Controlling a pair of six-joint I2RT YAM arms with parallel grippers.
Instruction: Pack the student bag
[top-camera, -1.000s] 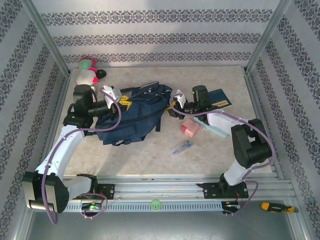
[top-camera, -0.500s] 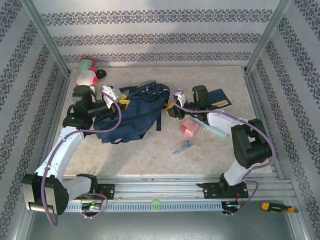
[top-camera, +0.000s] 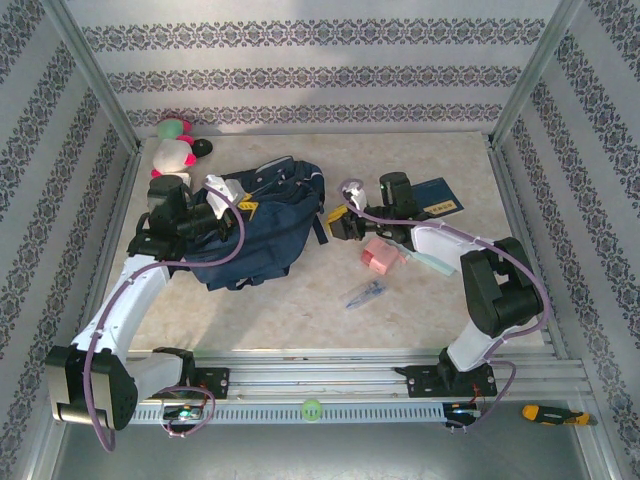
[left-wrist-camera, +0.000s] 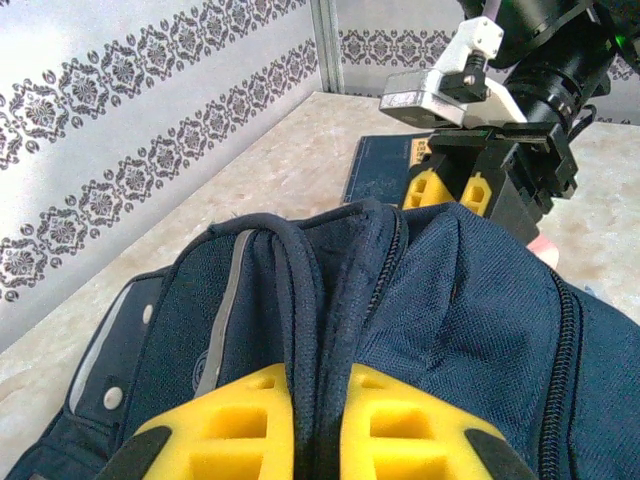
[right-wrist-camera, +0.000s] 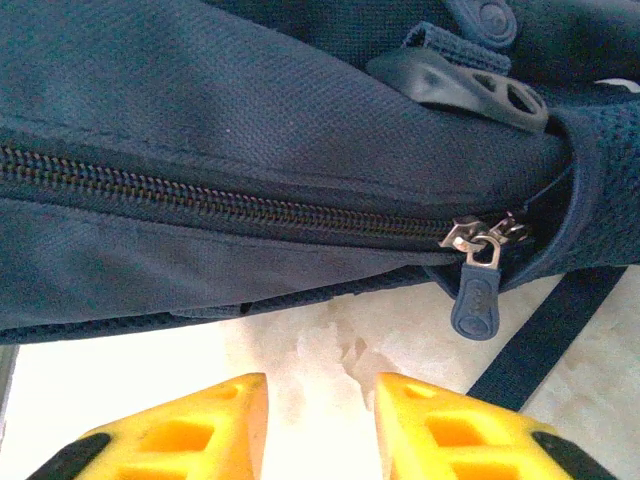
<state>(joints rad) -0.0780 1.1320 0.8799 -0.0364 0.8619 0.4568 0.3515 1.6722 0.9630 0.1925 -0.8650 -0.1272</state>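
The navy student bag (top-camera: 268, 225) lies on the table left of centre. My left gripper (top-camera: 243, 208) is near the middle of the bag. In the left wrist view it (left-wrist-camera: 320, 405) is shut on a ridge of the bag's fabric and cord (left-wrist-camera: 305, 290). My right gripper (top-camera: 336, 222) stands just off the bag's right side, apart from it. In the right wrist view its yellow fingers (right-wrist-camera: 445, 420) are open over bare table, below the bag's shut zip (right-wrist-camera: 220, 195) and its blue zip pull (right-wrist-camera: 478, 300).
A flat dark-blue booklet (top-camera: 437, 196) lies behind the right arm. A pink block (top-camera: 380, 257), a pale teal item (top-camera: 432, 263) and a small blue tool (top-camera: 362, 293) lie right of the bag. A plush toy (top-camera: 176, 142) sits at the back left. A dark strap (right-wrist-camera: 540, 340) trails from the bag.
My right gripper has opened and stayed about where it was. The left gripper has pulled the bag slightly to the left while still holding it.
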